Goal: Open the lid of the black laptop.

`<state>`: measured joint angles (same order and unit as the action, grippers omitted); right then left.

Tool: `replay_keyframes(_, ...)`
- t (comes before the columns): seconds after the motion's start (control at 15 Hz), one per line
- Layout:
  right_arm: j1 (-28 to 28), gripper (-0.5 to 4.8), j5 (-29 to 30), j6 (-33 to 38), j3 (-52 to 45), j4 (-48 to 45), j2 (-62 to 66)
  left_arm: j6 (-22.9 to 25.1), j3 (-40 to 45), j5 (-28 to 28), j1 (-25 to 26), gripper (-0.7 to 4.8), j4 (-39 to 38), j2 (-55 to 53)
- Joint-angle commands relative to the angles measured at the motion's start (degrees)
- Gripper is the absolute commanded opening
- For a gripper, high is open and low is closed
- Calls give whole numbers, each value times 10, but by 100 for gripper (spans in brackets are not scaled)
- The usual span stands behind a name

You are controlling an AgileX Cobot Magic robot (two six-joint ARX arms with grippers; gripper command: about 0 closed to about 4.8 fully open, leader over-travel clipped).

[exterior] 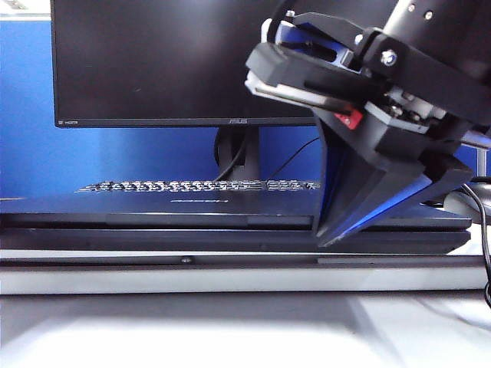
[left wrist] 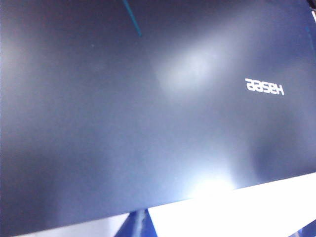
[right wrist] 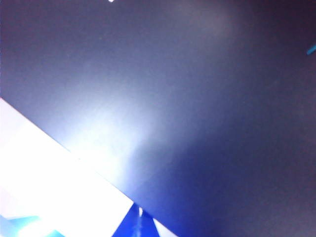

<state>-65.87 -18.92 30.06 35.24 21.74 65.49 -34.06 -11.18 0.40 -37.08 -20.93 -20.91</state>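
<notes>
Right claw: the right claw (exterior: 331, 230) hangs at the front edge of the black laptop (exterior: 230, 230), tips down against the lid (exterior: 153, 205); its fingers are together.
Left claw: the left claw is not seen outside; its camera looks close on the lid (logo visible), fingers together.
Lid: shut flat, stiff, smooth, likely slippery; best lifted by the front lip.
Behind: keyboard (exterior: 199, 185), monitor (exterior: 184, 61).
Table: the table (exterior: 230, 322) carries the laptop.

You can read "Hasee" on the lid (left wrist: 148, 123), upside down in the left wrist view. The monitor (exterior: 184, 61) bezel carries "ASUS" and a small "HDMI" mark.
</notes>
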Motion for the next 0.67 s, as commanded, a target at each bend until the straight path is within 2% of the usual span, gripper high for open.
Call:
replay_keyframes(0.07,5,-5,-37,-15,5,-59,-1,9,-5,-29,1,-5,74,2)
replay_keyframes(0.67,73,-4,-2,-53,5,-100,-1,11,-7,-54,2,-5,105,2)
